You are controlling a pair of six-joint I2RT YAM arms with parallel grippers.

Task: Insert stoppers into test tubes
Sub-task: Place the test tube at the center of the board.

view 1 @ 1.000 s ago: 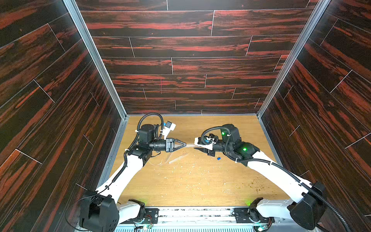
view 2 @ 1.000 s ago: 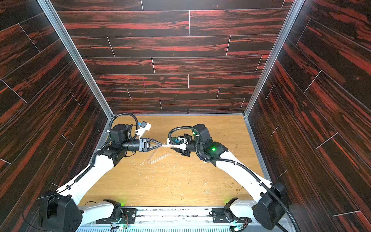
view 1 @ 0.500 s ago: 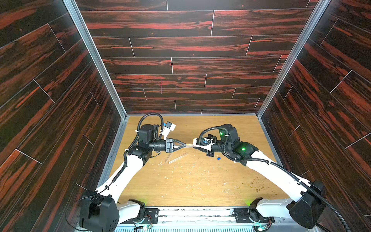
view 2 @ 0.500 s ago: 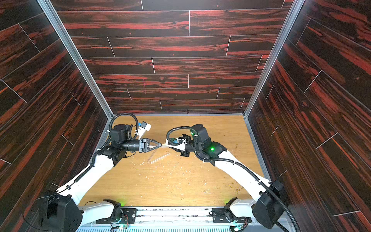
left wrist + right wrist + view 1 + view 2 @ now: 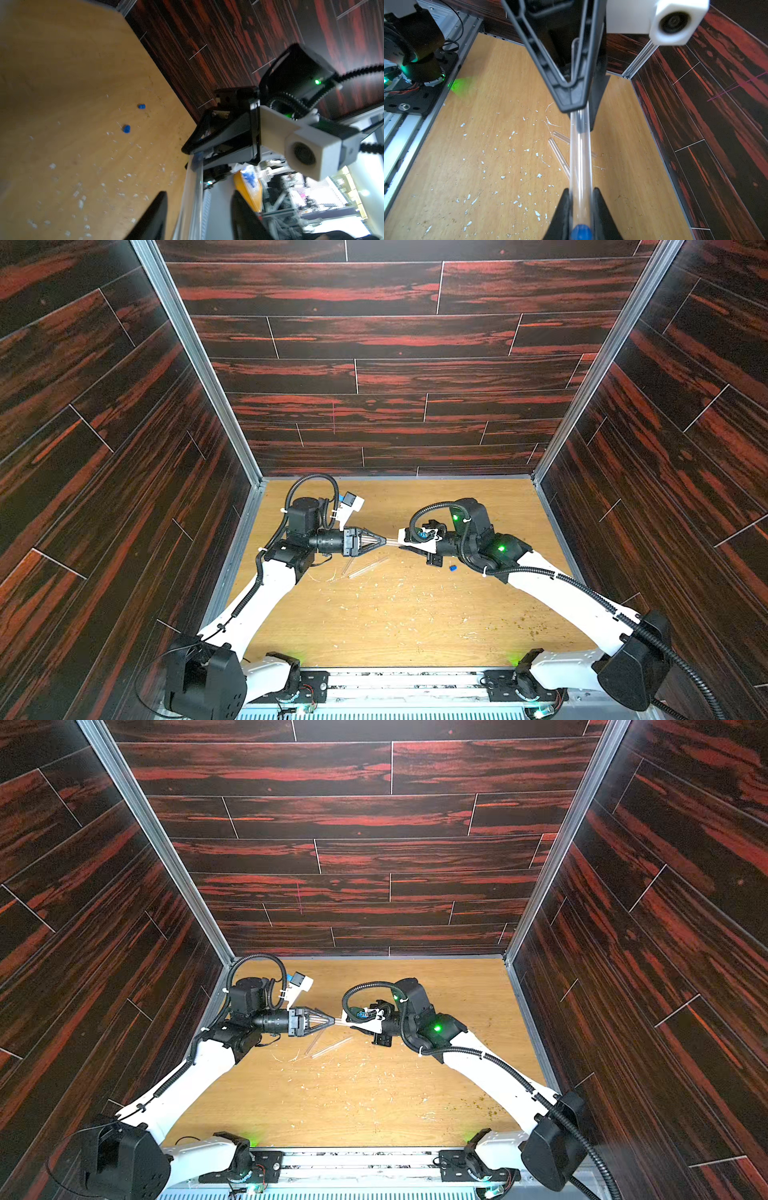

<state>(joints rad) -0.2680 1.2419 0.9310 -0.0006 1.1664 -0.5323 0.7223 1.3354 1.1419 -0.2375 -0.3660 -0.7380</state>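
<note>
One clear test tube [image 5: 580, 158] hangs level above the table between my two grippers. My right gripper [image 5: 580, 190] is shut on its end, where a blue stopper [image 5: 581, 231] sits in the mouth. My left gripper [image 5: 199, 193] is open, and its fingers [image 5: 162, 203] stand apart on either side of the tube's other end [image 5: 194, 187]. In both top views the grippers [image 5: 382, 540] [image 5: 332, 1020] meet tip to tip at mid-table. Two more test tubes [image 5: 368, 567] [image 5: 348, 565] lie on the wood below. Two loose stoppers [image 5: 141, 106] [image 5: 126, 128] lie near the right arm.
Pale debris specks [image 5: 374, 597] are scattered over the wooden tabletop [image 5: 415, 635]. Dark wood-pattern walls [image 5: 374, 377] close in three sides, with metal rails [image 5: 245, 539] along the edges. The arm bases [image 5: 291, 676] stand at the front edge.
My left gripper has opened off the tube it was clamping. The right gripper has closed onto the tube's stoppered end and has shifted slightly toward the left arm.
</note>
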